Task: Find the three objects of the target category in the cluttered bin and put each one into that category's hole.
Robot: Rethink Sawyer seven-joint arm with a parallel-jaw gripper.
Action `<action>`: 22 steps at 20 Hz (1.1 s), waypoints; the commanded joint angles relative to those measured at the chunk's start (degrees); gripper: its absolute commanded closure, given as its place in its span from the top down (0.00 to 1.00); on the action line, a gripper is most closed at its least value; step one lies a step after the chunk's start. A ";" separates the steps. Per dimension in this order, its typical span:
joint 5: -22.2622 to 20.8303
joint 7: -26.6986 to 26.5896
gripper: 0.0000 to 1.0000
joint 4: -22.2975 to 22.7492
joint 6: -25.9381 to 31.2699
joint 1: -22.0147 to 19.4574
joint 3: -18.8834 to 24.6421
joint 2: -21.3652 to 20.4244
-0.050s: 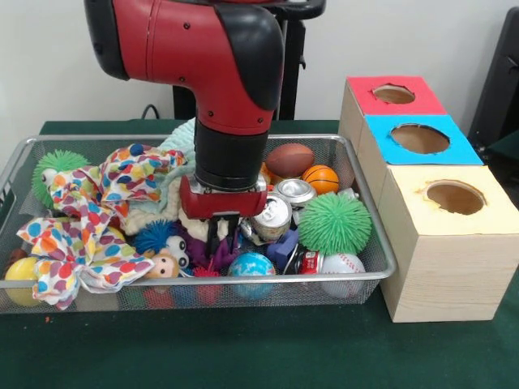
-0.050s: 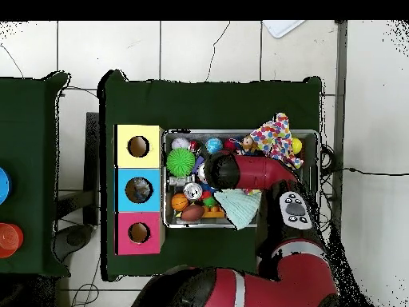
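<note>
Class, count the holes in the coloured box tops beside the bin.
3: one in the red top, one in the blue top, one in the yellow top. None appear hidden.

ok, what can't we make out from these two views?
- Claw state: front view, fingers sink into the clutter; overhead, the arm covers it.
- Bin middle: hidden under the arm in both views.
- Hole contents in the blue box: too small overhead.
</note>
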 commanded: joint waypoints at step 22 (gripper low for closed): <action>-8.83 -9.90 0.00 7.08 40.67 -5.40 -1.89 -15.52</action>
